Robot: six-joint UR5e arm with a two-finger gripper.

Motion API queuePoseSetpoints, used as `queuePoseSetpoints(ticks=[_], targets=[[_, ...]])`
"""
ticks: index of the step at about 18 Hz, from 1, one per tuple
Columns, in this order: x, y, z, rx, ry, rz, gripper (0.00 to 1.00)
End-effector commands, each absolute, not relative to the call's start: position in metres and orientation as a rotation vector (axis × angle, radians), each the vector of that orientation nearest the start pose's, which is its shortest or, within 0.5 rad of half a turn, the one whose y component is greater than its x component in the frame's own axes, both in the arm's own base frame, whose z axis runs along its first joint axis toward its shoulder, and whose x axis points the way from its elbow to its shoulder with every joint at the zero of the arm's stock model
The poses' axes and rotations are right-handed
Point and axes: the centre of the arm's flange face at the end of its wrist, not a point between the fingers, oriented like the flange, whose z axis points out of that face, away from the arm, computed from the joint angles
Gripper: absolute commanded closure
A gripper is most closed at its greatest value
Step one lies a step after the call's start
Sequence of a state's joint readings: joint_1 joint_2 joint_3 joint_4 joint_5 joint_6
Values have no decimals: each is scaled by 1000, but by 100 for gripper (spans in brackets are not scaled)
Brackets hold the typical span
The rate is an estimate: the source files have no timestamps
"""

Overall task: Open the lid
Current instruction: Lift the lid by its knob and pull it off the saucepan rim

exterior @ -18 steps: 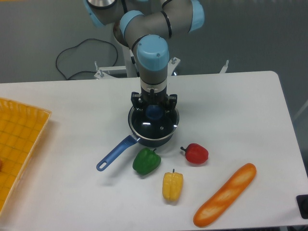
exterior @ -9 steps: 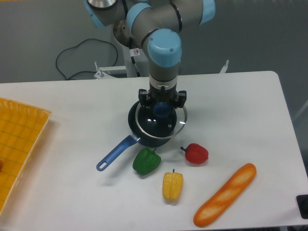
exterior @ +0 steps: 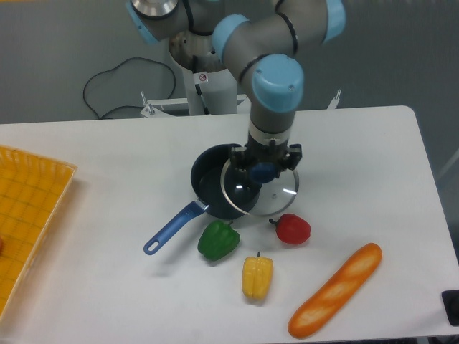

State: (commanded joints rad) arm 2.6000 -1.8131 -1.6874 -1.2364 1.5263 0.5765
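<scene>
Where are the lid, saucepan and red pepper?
lid (exterior: 276, 195), fixed camera, clear glass right of the knob
saucepan (exterior: 209, 183), fixed camera, exposed dark interior
red pepper (exterior: 294, 229), fixed camera, middle of its body

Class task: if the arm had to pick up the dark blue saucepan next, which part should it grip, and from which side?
Probably the long handle, taken from above: it sticks out toward the lower left, clear of the green pepper, and looks narrow enough for two fingers.

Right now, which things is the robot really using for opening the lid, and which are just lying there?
Part of the job:
- the lid, held by its blue knob
- the claw, shut on that knob
- the saucepan, now mostly uncovered

Just lying about:
- green pepper
- red pepper
- yellow pepper
- bread loaf
- yellow tray
</scene>
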Motion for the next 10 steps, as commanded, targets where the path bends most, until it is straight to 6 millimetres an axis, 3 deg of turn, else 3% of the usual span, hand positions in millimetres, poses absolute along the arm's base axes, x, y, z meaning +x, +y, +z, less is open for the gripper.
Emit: queuePoseSetpoints(ticks=[6, 10], targets=[[-435, 392, 328, -3060, -627, -100, 53], [-442, 390, 325, -3063, -631, -104, 53]])
